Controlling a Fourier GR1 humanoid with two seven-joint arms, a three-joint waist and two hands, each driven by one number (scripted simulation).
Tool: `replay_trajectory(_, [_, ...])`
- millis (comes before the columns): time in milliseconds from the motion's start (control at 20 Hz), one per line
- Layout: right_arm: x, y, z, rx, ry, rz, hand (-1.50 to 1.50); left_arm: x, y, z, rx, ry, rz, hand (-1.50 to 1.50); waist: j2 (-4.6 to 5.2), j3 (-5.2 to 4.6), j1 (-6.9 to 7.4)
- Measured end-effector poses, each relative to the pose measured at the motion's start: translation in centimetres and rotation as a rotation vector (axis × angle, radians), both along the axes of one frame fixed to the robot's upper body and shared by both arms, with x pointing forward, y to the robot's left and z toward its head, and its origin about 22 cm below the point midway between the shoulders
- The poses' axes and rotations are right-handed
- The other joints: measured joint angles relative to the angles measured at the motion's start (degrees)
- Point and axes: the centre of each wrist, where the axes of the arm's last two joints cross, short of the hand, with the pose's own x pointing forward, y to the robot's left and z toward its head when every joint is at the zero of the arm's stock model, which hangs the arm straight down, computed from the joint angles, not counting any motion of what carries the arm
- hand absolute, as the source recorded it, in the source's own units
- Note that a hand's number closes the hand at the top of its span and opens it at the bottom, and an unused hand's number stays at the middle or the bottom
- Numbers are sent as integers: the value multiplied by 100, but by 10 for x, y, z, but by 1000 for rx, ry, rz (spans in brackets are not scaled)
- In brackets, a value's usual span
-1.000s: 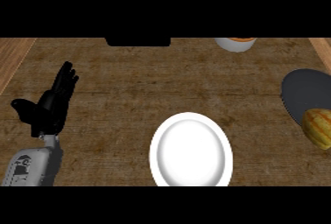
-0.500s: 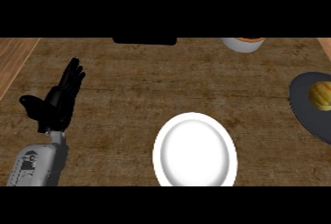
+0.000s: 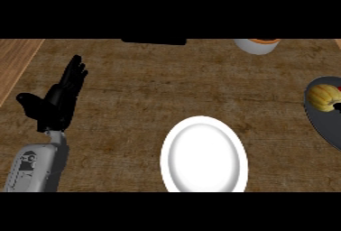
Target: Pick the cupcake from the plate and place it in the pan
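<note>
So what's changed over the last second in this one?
The yellow-orange squash-like item has shifted from the nearer part of the pan toward its far part, at the view's right edge. No taking hold or letting go shows. The white plate stays where it was mid-counter, and the open left hand stays resting at the left.

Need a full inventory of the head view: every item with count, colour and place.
counter: one, brown wood grain, fills the view; lighter wood strip along its left side
plate: one, white, lower centre, nothing on it
pan: one, dark grey, right edge, partly cut off
squash-like item: one, yellow-orange, within the pan's outline, upper part
cup: one, white with orange inside, top edge right of centre
dark object: one, black, top edge, mostly cut off, unidentifiable
left hand: one, black on a grey forearm, left side, open, resting
right hand: perhaps the black tip at the right edge beside the squash-like item; too little shows
</note>
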Motion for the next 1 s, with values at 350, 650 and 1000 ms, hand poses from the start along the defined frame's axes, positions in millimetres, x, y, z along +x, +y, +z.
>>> replay_trajectory(350, [1,-1,-18,189,210,112,-150,0,-7,-2,-7,-1,-7,0,22,7,20])
replay_trajectory(650, [-8,-8,-26,275,133,164,-150,-1,-4,-5,-6,0,7,0,11,11,-55])
replay_trajectory(1000, [-38,-41,-22,491,-30,166,-150,-8,3,-7,-7,6,31,0,-41,6,-187])
